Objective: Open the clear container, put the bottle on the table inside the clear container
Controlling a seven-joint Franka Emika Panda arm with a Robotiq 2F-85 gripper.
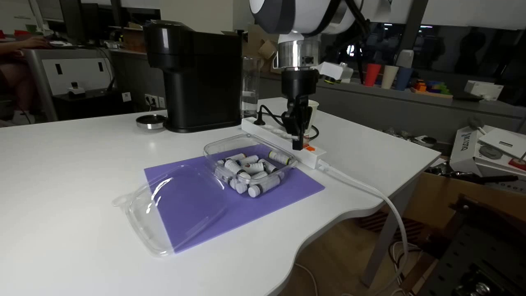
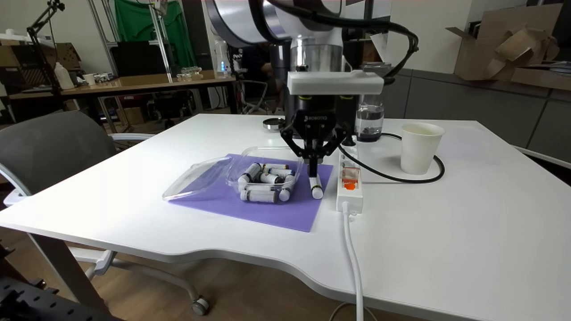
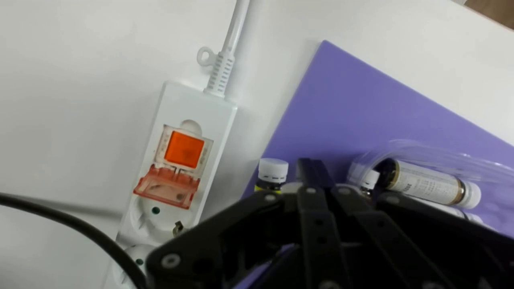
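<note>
White table (image 2: 424, 240) carries a power strip (image 2: 350, 194) beside the purple mat (image 2: 290, 216), end effector (image 2: 313, 172) closed narrow above.

We see a big, round arm (image 1: 308, 16), white and grey with dark bands. A thick black cable (image 2: 357, 23) comes off it in a wide loop. Below the arm we find a shiny silver drum (image 1: 298, 53), like a tin can, and next a fat black collar (image 1: 299, 84). A long white box (image 2: 337, 83) with rounded corners is stuck on the front, and little yellow-green bits (image 2: 346, 97) peek out under it. Our claw (image 2: 313, 168) is all black, made of thin bent bars, and small pale letters (image 2: 316, 118) on it say ROBOTIQ. In the wrist view we spot round silver screws (image 3: 171, 261) on the black parts.
</note>
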